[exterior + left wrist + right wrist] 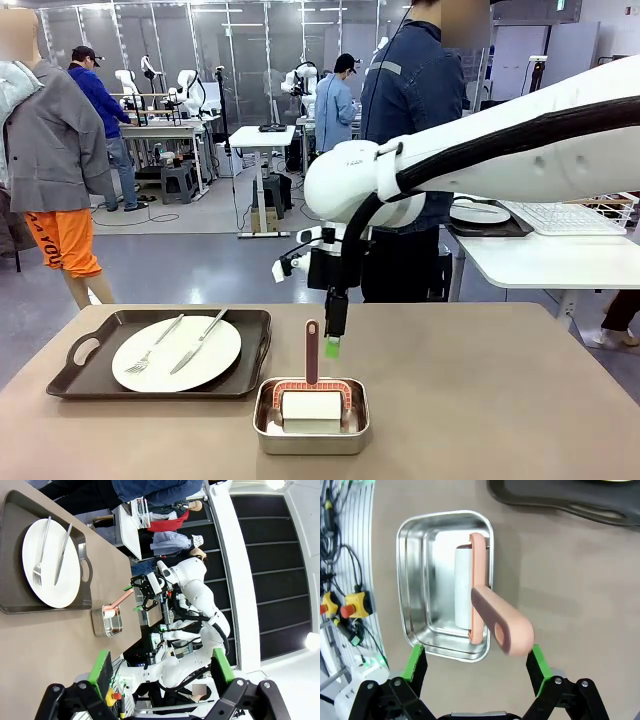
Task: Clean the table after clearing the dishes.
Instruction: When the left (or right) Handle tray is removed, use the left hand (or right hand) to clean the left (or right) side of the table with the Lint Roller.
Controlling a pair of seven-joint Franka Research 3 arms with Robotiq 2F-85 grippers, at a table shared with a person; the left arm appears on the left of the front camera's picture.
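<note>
Counter (480, 400) with the dishes not yet cleared. By its far left corner lies 1 dark brown tray (255, 345) carrying 1 white plate (215, 365). On the plate, 1 fork (150, 352) and 1 knife (198, 342) rest side by side. Right of the tray, at mid-width and nearer the robot's edge, stands a steel pan (310, 440). It holds a lint roller (311, 405) whose pink handle (312, 350) rises upright. The right pincer (333, 345) hangs at the handle's top, released, its 2 green pads (416, 664) spread wide and clear of it. The left pincer (161, 666), likewise released and empty, is well apart from the dishes.
</note>
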